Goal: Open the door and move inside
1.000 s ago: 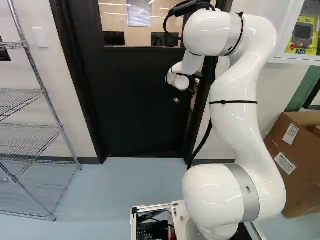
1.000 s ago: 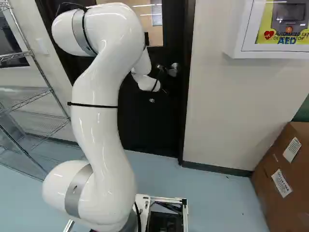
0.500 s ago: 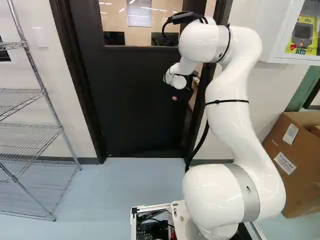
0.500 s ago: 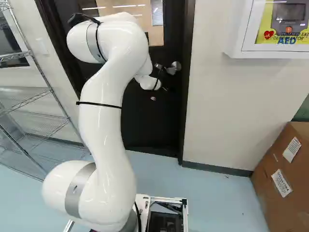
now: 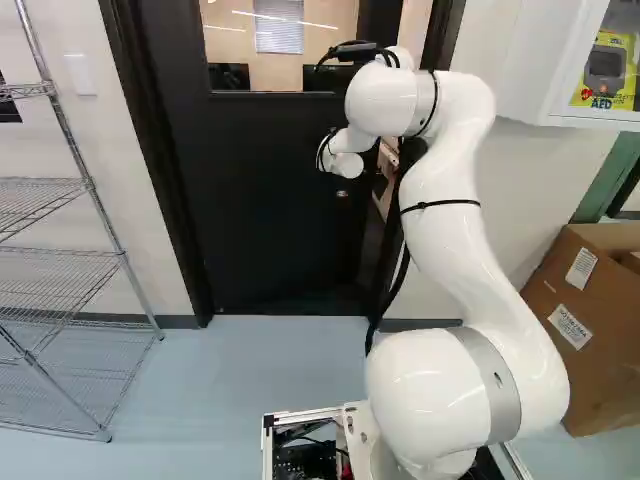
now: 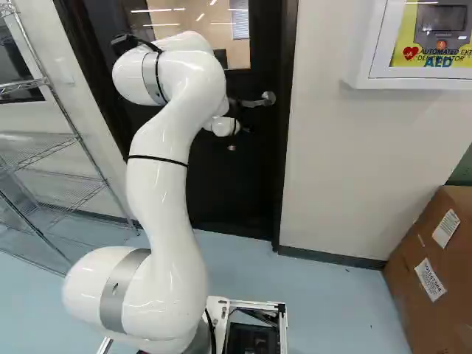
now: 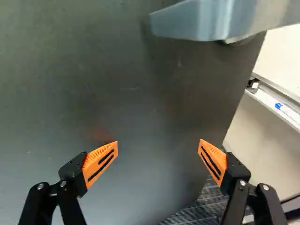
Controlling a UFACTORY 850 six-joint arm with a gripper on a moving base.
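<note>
The black door [image 5: 270,200] stands ajar, its handle-side edge swung away from the base. A strip of the room beyond shows past that edge in the left base view and the wrist view. My gripper [image 6: 246,130] is close to the door, just below the silver lever handle [image 6: 259,100]. In the wrist view the gripper [image 7: 158,142] stands wide open with nothing held, the door face [image 7: 126,103] ahead of it and the handle [image 7: 211,19] beyond the fingers. Whether the fingertips touch the door cannot be told.
A wire shelf [image 5: 60,250] stands left of the doorway. The dark door frame [image 6: 286,147] and wall [image 6: 354,162] are on the right, with an AED cabinet [image 6: 361,44] mounted there. Below it stands a cardboard box [image 6: 435,273]. Beyond the door a ledge [image 7: 276,105] runs along a wall.
My arm has reached farther forward and lowered its upper part. The door has swung a little farther away from the base, widening the gap at its handle side. The base has not moved.
</note>
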